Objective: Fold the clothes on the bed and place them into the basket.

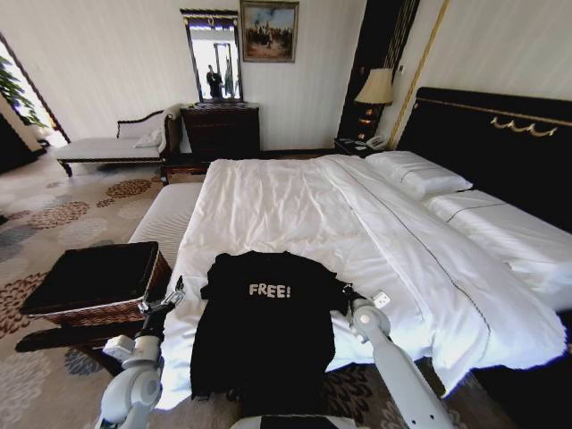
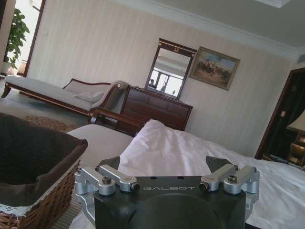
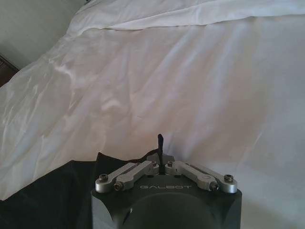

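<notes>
In the head view you see the black short-sleeved T-shirt with white "FREE!" lettering [image 1: 268,331] lying chest-up and spread flat at the foot of the very large bed with white duvet, white pillows and tall black headboard with gold trim [image 1: 375,232], its hem hanging over the near edge toward the robot. The left gripper [image 1: 174,297] stands just beside the shirt's left sleeve, between the bed and the rectangular brown woven wicker basket with black lining [image 1: 94,279], which rests on a dark low stand on the floor at the bed's left side. In the left wrist view you find that gripper [image 2: 169,168] with its two dark fingers [image 2: 219,164] spread wide apart, holding nothing, the white duvet [image 2: 190,148] beyond them and the basket wall [image 2: 43,195] close alongside. The right gripper [image 1: 350,293] sits at the shirt's right sleeve; in the right wrist view you see this gripper [image 3: 160,143] with its fingers closed on a thin fold of black cloth that sticks up between them, poised above the duvet [image 3: 190,86] where the black fabric edge [image 3: 47,191] begins. A pale striped upholstered bench [image 1: 165,219] stands along the bed's left side, beyond the basket.
</notes>
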You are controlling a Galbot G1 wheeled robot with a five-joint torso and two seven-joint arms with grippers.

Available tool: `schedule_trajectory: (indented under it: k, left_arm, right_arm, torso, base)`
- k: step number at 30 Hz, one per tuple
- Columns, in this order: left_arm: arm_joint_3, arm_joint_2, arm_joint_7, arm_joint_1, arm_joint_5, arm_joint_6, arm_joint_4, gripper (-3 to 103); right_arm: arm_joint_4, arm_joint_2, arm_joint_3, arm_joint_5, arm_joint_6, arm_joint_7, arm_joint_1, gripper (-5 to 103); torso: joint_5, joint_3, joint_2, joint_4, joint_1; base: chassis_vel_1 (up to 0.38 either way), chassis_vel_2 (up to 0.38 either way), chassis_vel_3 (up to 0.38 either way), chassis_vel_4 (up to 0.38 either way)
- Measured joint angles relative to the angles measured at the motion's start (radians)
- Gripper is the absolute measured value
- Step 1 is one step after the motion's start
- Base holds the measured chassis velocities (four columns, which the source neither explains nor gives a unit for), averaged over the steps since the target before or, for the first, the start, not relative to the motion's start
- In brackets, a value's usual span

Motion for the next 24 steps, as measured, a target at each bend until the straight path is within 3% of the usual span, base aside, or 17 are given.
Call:
schedule_trajectory:
  k: [13,19,24]
  left_arm:
    - [0.018,-0.013,-0.001,0.005,0.007,0.003,-0.005,100]
    - [0.020,-0.018,-0.018,0.006,-0.054,0.025,0.003,100]
    - [0.018,-0.011,-0.030,0.013,-0.146,0.077,0.033,100]
  right_arm:
    - [0.019,0.010,0.023,-0.030,0.018,-0.007,-0.036,0]
    - [0.037,0.025,0.031,-0.085,0.047,-0.018,-0.050,1]
    - [0.109,0.064,0.080,-0.215,0.154,-0.062,-0.075,27]
  torso:
    - [0.0000,0.000,0.000,0.0000,0.000]
    - [0.0000,0.000,0.000,0.0001,0.000]
    - [-0.0001,0.000,0.000,0.0000,0.000]
  base:
    - [0.000,0.000,0.000,0.000]
    - [0.000,0.000,0.000,0.000]
    - [0.000,0.000,0.000,0.000]
